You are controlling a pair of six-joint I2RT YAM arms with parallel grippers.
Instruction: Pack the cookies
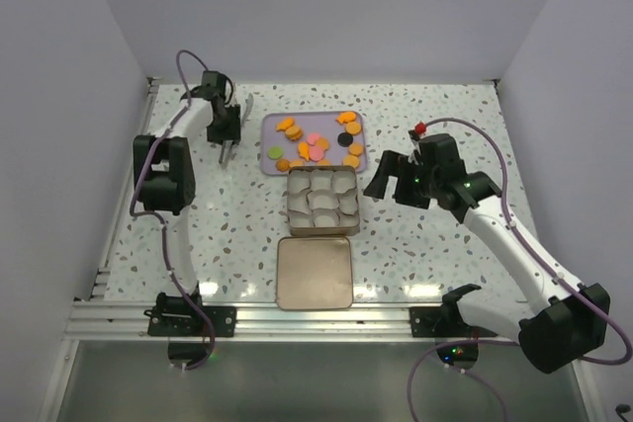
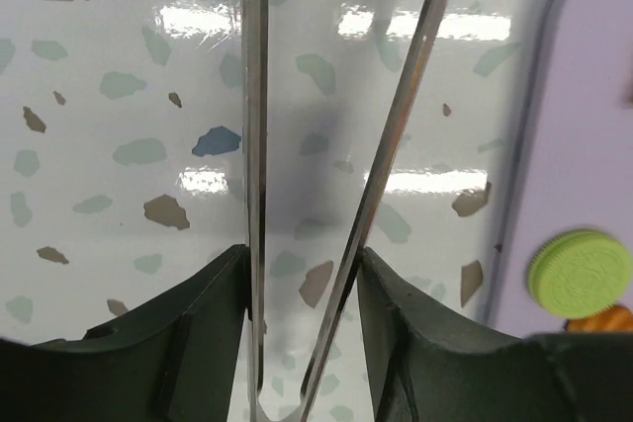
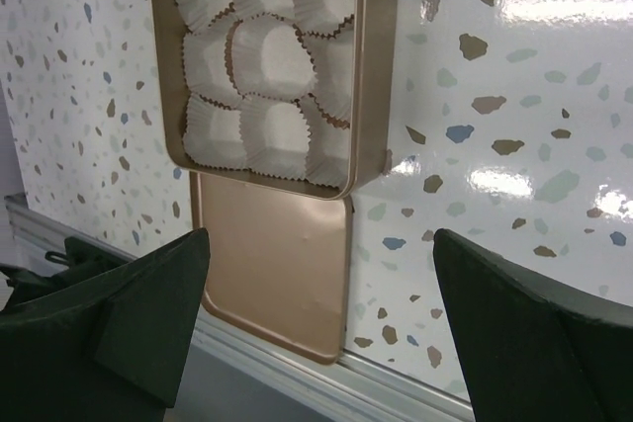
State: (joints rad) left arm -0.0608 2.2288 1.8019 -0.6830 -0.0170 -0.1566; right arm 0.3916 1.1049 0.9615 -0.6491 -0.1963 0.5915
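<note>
The cookies (image 1: 289,126), mostly orange with a few pink, one green and one black, lie scattered on a lavender tray (image 1: 321,122) at the back. My left gripper (image 1: 226,133) hangs just left of that tray, its jaws pressed against the two blades of metal tweezers (image 1: 226,152) that point to the back. In the left wrist view the tweezers (image 2: 255,145) run up between the gripper (image 2: 302,264); a green cookie (image 2: 581,274) and an orange one (image 2: 603,321) show on the tray (image 2: 584,126). My right gripper (image 1: 389,189) stands open, holding nothing, right of the tin.
A square gold tin (image 1: 289,207) lined with white paper cups (image 1: 320,195) sits just in front of the tray. Its flat lid (image 1: 315,272) lies nearer me by the aluminium rail. The right wrist view shows the tin (image 3: 371,66), the lid (image 3: 277,264) and the open gripper (image 3: 321,254).
</note>
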